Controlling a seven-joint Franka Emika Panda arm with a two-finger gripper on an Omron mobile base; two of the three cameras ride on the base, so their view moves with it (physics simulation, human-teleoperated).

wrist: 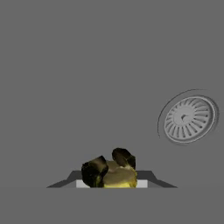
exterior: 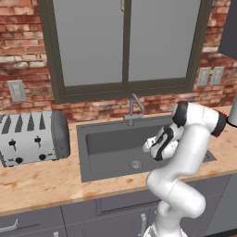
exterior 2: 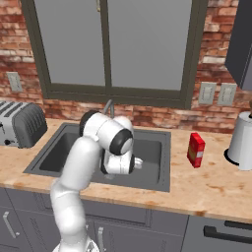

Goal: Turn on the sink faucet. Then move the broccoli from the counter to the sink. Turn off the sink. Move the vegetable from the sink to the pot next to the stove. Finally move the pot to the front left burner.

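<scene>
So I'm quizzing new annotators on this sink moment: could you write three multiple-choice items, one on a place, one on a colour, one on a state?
1. Where is the toaster?
A. on the counter left of the sink
B. inside the sink
C. on the window sill

2. What colour is the box on the counter right of the sink?
A. blue
B. red
C. white

3. What is the gripper doing over the sink floor?
A. standing wide open with nothing in it
B. closed on the faucet lever
C. closed on the broccoli

Answers: 1 A, the left base view shows the toaster on the wood counter beside the basin's left rim. 2 B, the right base view shows it red. 3 C, the hand view shows the floret between the finger tips, with the drain beyond.
</scene>
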